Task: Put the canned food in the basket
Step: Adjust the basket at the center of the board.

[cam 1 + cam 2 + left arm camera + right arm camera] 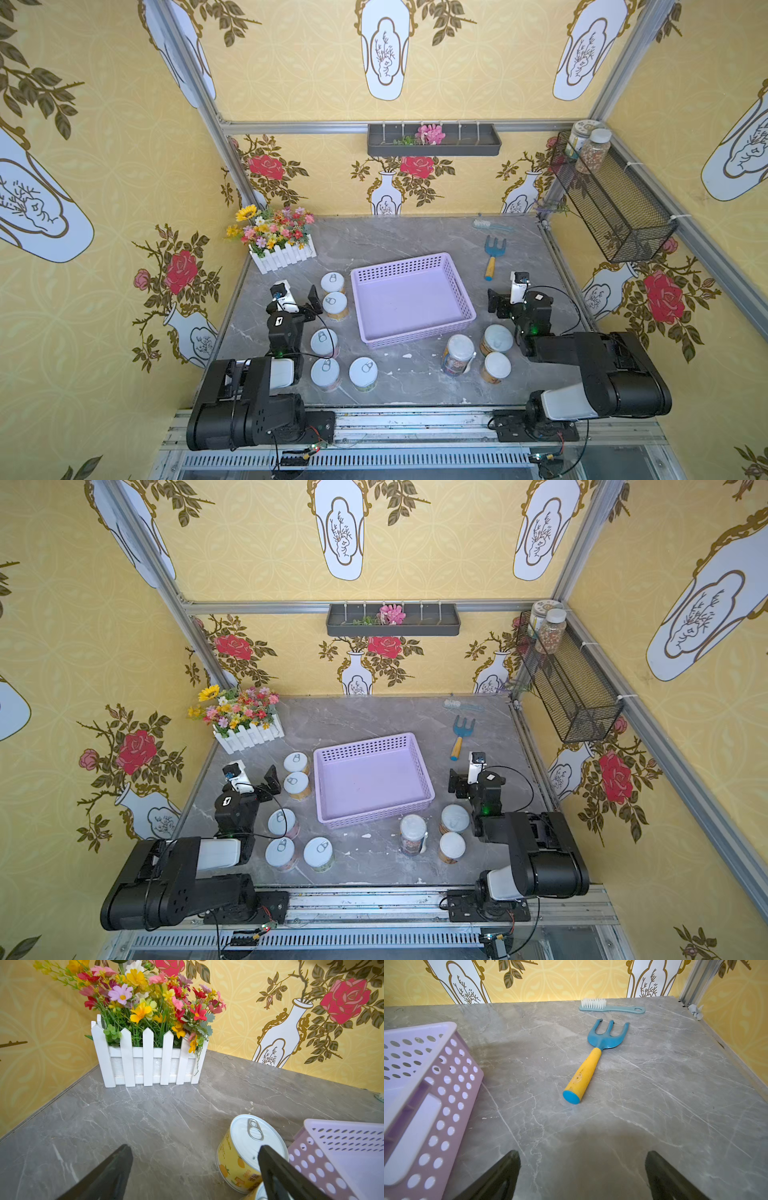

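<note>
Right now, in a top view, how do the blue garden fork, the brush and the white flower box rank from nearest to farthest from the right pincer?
1. The garden fork, on the table just beyond the right pincer.
2. The brush, farther back, near the rear wall.
3. The flower box, across the table in the back corner on the left arm's side.

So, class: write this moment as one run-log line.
basket: empty | cans: all outside | left gripper: open | right gripper: open
</note>
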You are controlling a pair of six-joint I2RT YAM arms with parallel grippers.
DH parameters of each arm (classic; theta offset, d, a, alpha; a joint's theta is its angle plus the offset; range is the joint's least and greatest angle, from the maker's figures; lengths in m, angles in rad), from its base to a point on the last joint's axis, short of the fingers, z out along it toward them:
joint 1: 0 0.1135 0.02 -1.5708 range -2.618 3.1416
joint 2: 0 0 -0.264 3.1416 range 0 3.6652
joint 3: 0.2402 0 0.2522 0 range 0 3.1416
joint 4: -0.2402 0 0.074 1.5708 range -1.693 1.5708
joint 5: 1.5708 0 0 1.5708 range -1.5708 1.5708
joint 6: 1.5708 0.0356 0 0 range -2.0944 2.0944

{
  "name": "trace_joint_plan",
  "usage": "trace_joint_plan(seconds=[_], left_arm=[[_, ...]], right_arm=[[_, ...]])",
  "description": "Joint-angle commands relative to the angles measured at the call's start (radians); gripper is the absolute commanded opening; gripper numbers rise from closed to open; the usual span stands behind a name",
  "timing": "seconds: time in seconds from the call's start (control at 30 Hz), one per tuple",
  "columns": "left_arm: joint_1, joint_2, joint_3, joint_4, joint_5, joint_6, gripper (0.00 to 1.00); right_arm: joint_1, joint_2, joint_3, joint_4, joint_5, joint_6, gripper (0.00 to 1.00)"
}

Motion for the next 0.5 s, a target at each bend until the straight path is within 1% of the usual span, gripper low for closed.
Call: trace_joint_plan(seconds=[0.0, 0.47], left_arm=[[-0.001, 0.001, -0.001, 0.021, 0.005, 0.003, 1.0], [-0.001, 0.001, -0.002, 0.021, 0.005, 0.002, 1.0]], right_arm=[[0.001, -0.003, -0.004, 0.025, -0.008, 0.005, 0.97], [-0.001, -0.004, -0.002, 0.014, -0.005, 0.006, 0.97]])
